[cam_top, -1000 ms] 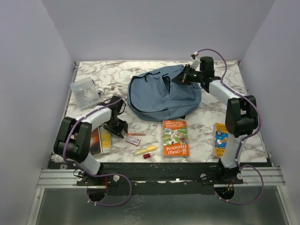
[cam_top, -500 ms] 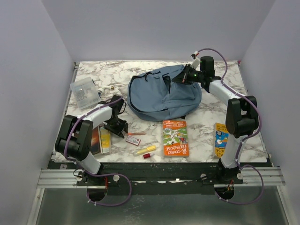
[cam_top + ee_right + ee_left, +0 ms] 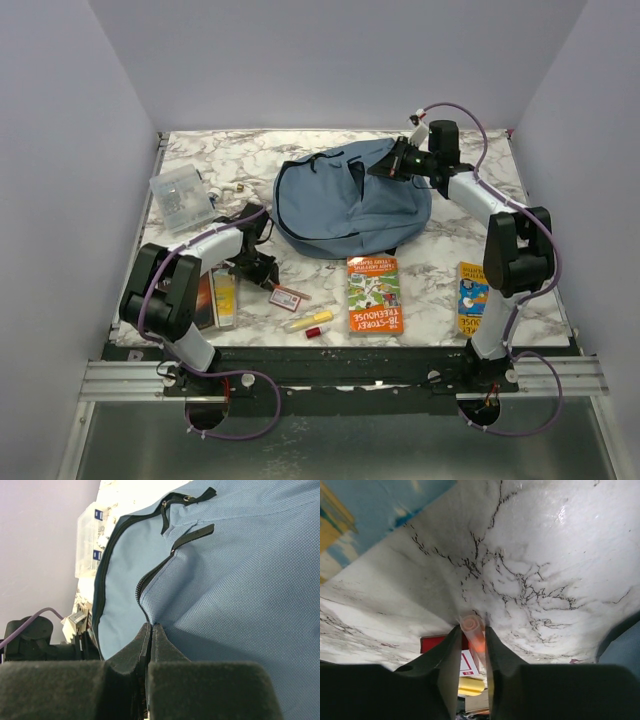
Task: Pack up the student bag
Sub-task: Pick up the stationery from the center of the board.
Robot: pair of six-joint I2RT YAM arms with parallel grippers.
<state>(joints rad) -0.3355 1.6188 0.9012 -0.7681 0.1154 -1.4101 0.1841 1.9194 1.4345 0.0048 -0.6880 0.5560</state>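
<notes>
The student bag (image 3: pixel 350 205) lies flat at the table's middle back, dusty blue with black zippers, its main zipper partly open. My right gripper (image 3: pixel 388 166) is at the bag's right upper edge. In the right wrist view the right gripper (image 3: pixel 151 626) is shut, pinching the student bag (image 3: pixel 240 580) fabric beside the zipper. My left gripper (image 3: pixel 264 274) is low over the table to the bag's front left. In the left wrist view the left gripper (image 3: pixel 471 628) has both fingers against a translucent orange pen (image 3: pixel 476 641) that points away from the camera.
An orange book (image 3: pixel 374 294) lies in front of the bag and another book (image 3: pixel 470 297) by the right arm's base. A red-white card (image 3: pixel 286 296), a yellow highlighter (image 3: pixel 307 321) and a small red piece (image 3: pixel 313 332) lie near the left gripper. A clear box (image 3: pixel 182 196) stands at the back left, flat books (image 3: pixel 215 298) at the front left.
The left gripper shifted slightly right and its jaws narrowed onto the orange pen. The red-white card slid a little to the right. The right arm stayed in place.
</notes>
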